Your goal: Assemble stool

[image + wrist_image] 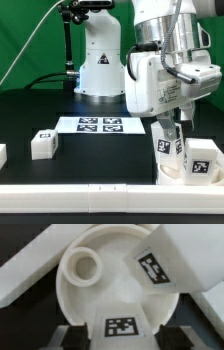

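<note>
The round white seat [178, 178] lies at the front of the table on the exterior view's right. In the wrist view the seat [105, 294] fills the picture, with a round socket [82, 267] in it. One tagged leg [203, 158] stands on the seat, also seen close up as the leg [160, 263]. My gripper [172, 134] hangs just above the seat, shut on a second tagged leg [167, 148]. In the wrist view that held leg [122, 327] sits between my dark fingers [70, 337], gripper [122, 341].
A loose tagged leg [42, 143] lies on the dark table at the exterior view's left, another white part [2, 154] at the very edge. The marker board [98, 124] lies mid-table before the arm's base. A long white rail [80, 200] runs along the front.
</note>
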{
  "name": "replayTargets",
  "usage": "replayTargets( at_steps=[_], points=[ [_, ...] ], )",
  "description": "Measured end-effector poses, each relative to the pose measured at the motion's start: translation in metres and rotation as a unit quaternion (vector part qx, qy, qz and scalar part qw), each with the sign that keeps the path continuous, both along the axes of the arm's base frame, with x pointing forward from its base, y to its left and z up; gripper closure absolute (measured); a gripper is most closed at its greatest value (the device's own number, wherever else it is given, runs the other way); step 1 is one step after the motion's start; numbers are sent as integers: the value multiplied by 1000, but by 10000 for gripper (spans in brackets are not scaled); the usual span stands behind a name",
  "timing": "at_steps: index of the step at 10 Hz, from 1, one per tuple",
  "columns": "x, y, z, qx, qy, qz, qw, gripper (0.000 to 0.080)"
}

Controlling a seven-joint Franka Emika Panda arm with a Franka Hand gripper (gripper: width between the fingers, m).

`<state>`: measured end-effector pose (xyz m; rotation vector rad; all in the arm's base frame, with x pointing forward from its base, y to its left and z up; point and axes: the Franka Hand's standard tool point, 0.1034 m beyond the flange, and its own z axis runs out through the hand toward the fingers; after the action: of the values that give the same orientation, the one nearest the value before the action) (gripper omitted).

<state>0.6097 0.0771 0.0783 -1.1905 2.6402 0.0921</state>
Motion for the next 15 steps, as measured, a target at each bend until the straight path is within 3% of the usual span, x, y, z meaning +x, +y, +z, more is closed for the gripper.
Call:
replayTargets(
  at_steps=[6, 7, 8, 11, 13, 15],
  points=[
    [-1, 0, -1, 10, -4, -10, 1000, 456],
    [-1, 0, 0, 9, -3, 6, 1000, 361],
    [-4, -1, 7, 14, 3, 43, 999, 207],
    [1, -26, 36, -1, -40, 159, 986, 152],
    [6, -43, 43, -10, -53, 196, 979, 150],
    [5, -40, 40, -10, -50, 196, 979, 150]
  ],
)
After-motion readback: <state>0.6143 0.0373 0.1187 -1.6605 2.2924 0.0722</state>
